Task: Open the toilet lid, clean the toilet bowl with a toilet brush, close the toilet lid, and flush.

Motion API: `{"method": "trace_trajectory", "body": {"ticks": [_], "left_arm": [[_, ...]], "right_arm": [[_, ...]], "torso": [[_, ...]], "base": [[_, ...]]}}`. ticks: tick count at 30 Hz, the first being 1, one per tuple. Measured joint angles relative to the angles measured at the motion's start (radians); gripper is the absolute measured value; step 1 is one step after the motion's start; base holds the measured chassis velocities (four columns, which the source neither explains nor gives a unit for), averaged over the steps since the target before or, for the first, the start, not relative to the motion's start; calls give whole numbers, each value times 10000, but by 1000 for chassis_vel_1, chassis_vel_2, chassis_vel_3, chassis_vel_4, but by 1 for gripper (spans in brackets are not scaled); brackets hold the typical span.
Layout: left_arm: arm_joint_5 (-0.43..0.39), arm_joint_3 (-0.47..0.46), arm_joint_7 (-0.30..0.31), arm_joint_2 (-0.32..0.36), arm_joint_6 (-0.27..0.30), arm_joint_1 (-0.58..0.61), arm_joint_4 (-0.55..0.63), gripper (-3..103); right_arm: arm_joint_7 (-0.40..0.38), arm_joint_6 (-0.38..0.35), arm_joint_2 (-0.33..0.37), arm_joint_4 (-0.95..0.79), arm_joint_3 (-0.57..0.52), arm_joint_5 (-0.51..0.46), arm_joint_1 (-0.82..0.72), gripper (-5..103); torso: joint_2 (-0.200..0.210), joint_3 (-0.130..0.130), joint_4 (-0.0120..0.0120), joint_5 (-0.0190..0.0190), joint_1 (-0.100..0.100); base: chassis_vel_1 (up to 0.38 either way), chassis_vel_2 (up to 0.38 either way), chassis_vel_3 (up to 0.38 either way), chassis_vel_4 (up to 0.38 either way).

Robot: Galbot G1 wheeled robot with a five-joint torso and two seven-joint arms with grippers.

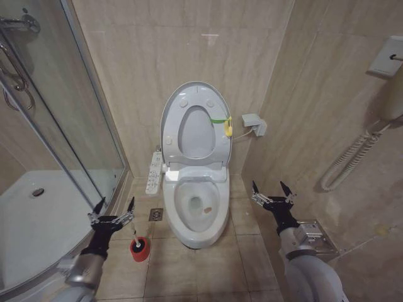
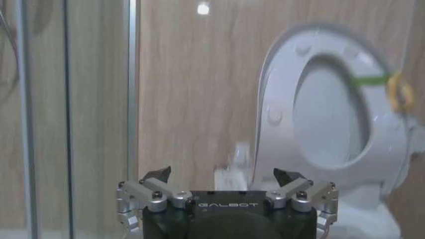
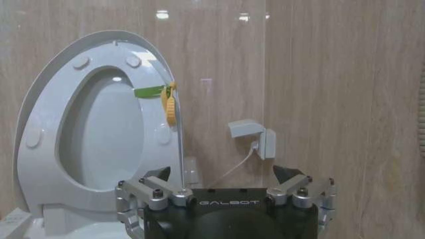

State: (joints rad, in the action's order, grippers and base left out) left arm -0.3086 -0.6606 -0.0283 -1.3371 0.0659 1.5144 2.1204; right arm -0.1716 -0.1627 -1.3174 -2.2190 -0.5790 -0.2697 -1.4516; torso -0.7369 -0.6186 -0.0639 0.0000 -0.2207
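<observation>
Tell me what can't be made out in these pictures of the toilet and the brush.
- Toilet brush: in the head view its bristle head sits down inside the red cup holder, so the bristles are hidden.
- Toilet bowl: the brownish spot in the water is too small to identify.
- Left wrist view: the toilet lid is blurred.
- Both wrist views: the bowl lies below the frame, behind each gripper body.
</observation>
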Motion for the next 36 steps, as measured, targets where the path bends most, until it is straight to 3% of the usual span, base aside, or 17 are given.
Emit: {"method": "trace_trajectory", "body": {"ticks": [1,4,5,8,11,22,25,36], "left_arm": [[0,0,0,0,0,0,0,100],[612,272,-17,-499,1285,-940,-743,100],[612,272,-17,-499,1285,-940,-743,100],[1108,500,-33,-914,2330,-1710,-1342,100],[1182,530,-35,-972,2492,-1822,-1432,100],[1313,557,-9,-991,2486,-1603,-1079,100],[1592,599,152,-961,2073,-737,281,100],[2156,690,478,-885,1241,961,2958,100]], "right_arm": [[0,0,0,0,0,0,0,100],[0,1,0,0,0,0,0,100],[0,1,0,0,0,0,0,100],[0,1,0,0,0,0,0,100],[0,0,0,0,0,0,0,100],[0,1,0,1,0,0,0,100],[0,0,0,0,0,0,0,100],[0,1,0,0,0,0,0,100]], "torso": [[0,0,0,0,0],[2,-1,0,0,0],[2,-1,0,0,0],[2,-1,-5,-2,-1],[2,-2,-2,1,-2],[2,-1,-3,-1,-2],[2,0,0,0,0],[0,1,2,4,2]], "base": [[0,0,0,0],[0,0,0,0],[0,0,0,0],[0,0,0,0],[0,0,0,0],[0,0,0,0],[0,0,0,0],[0,0,0,0]]}}
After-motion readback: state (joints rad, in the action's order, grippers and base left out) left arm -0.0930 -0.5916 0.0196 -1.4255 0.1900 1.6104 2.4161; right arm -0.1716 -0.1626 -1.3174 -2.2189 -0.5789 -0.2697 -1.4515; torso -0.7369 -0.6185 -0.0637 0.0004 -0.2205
